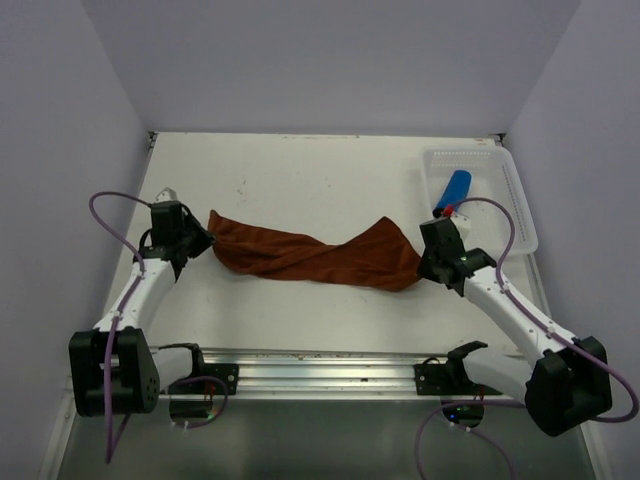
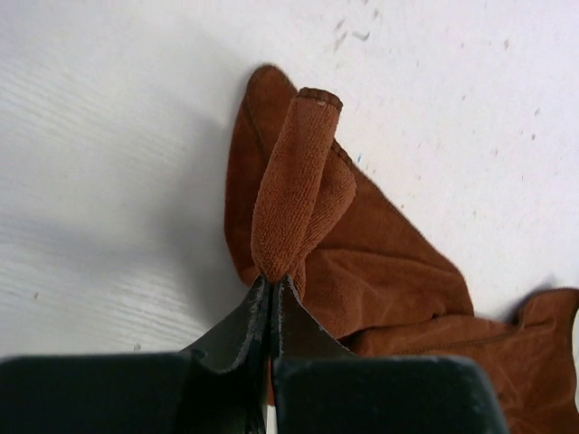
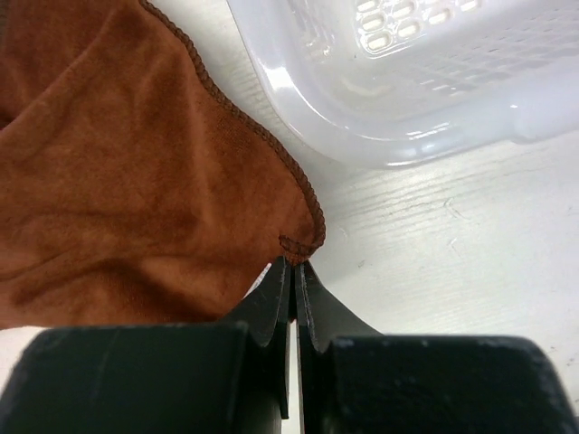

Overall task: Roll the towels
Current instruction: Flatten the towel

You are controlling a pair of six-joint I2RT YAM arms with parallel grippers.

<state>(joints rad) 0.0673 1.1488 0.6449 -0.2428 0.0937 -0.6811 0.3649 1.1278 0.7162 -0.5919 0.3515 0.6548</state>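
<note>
The rust-brown towel (image 1: 305, 256) lies stretched across the middle of the white table (image 1: 300, 170), from the left arm to the right arm. It is twisted and bunched along its length, wider at the right end and narrower at the left end.

The left gripper (image 1: 200, 240) is at the left end of this towel. In the left wrist view its two black fingers are pressed together, and a fold of the rust-brown towel (image 2: 298, 190) comes out from between the tips. The fold stands up from the fingers like a thick tube, and the other cloth spreads on the table behind it and to the right.

The right gripper (image 1: 425, 262) is at the right end of the towel. In the right wrist view its fingers (image 3: 271, 303) are almost closed, with only a thin gap between them. The hemmed corner of the rust-brown towel (image 3: 136, 181) reaches the fingertips, but I cannot tell if the corner is really pinched or only touching them.

The blue towel (image 1: 457, 188) is already a small roll. It lies inside the white mesh basket (image 1: 515, 195), at the far right of the table. The basket is just beside the right end of the brown towel; the right wrist view shows its rounded corner (image 3: 380, 127) near the cloth's edge.
</note>
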